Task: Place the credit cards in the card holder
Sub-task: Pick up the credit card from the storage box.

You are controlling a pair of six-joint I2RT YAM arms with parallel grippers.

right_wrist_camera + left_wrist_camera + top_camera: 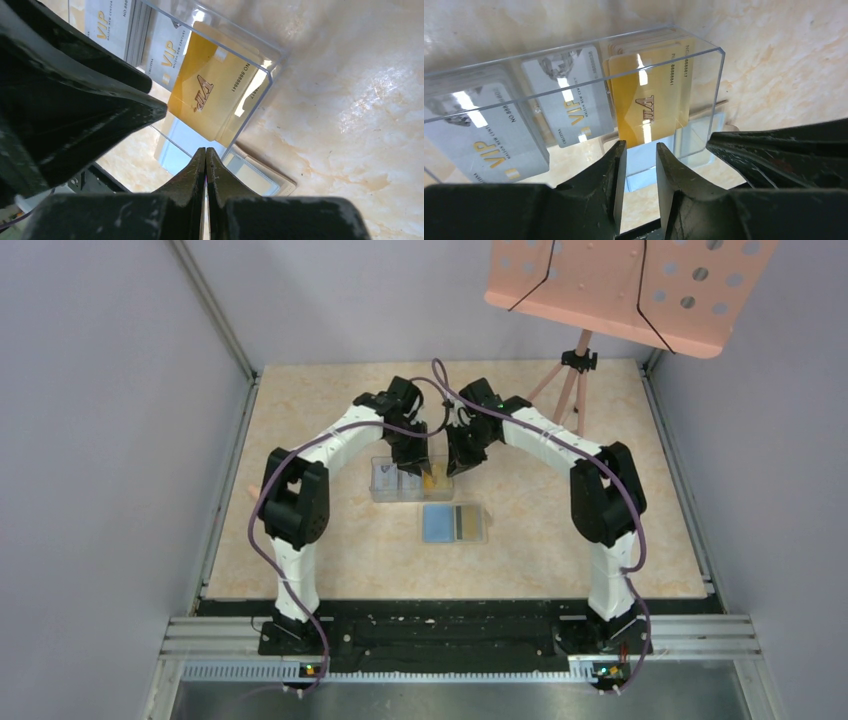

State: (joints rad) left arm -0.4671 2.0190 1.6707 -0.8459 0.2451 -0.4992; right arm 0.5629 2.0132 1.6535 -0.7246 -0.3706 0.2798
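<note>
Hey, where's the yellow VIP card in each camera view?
Top external: yellow card mid-table, in the right end of the clear box.
Left wrist: yellow card upper centre, rightmost compartment.
Right wrist: yellow card centre, end compartment.
Shared landmark: the clear box around it.

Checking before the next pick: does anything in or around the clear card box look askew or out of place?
Yes: one gold VIP card in the clear box's end compartment sits crooked, tilted against the stack of gold cards behind it, just above the left gripper. Nothing else stands out.
</note>
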